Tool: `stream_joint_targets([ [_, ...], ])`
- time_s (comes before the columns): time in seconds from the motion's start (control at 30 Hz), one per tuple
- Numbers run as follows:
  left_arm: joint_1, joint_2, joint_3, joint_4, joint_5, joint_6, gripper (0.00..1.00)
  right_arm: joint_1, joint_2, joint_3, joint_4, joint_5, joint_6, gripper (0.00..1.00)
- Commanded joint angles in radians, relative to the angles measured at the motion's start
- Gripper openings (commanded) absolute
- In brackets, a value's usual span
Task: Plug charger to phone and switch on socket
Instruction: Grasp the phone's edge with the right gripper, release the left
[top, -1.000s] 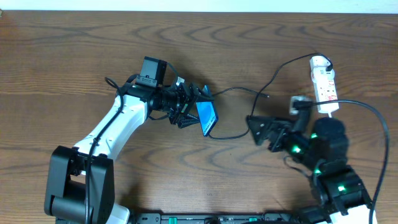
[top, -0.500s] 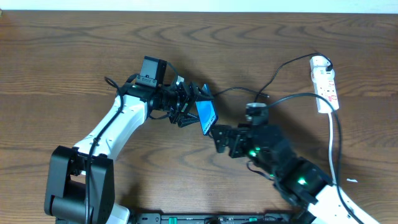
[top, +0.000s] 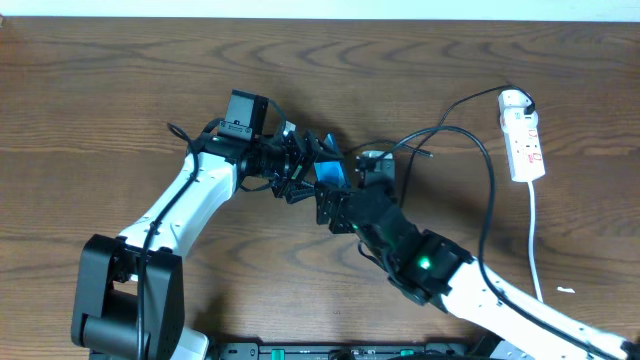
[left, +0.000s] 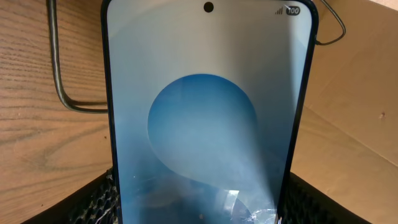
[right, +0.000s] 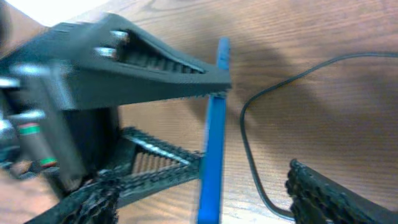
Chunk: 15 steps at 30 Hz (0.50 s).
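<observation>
The phone (top: 332, 174) has a blue frame and a cyan-and-white screen; it stands tilted on its edge above the table. My left gripper (top: 310, 165) is shut on it, and the screen fills the left wrist view (left: 205, 112) between the fingers (left: 202, 208). My right gripper (top: 333, 205) is open just in front of the phone; in the right wrist view its jaws (right: 205, 180) straddle the phone's blue edge (right: 214, 149) without touching it. The thin black charger cable (top: 452, 108) runs from the white socket strip (top: 523, 135) toward the phone, and lies loose on the table (right: 249, 143).
The strip's white cord (top: 535, 240) runs down the right side of the table. The right arm's thick black cable (top: 490, 190) arches over the middle right. A small white scrap (top: 566, 291) lies at the lower right.
My right arm has swung left from beside the power strip across the table to the phone. The left arm and the phone have not moved.
</observation>
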Motion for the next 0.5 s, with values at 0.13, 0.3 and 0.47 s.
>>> stream_joint_targets([
  [0.13,0.006,-0.026,0.006,0.006,0.024,-0.009,0.69,0.021,0.061,0.016,0.02,0.05,0.081,0.77],
  [0.3,0.006,-0.026,0.006,0.006,0.024,-0.009,0.7,0.049,0.061,0.016,0.06,0.051,0.081,0.7],
  [0.47,0.006,-0.026,0.006,0.006,0.024,-0.009,0.7,0.052,0.067,0.016,0.066,0.056,0.081,0.56],
])
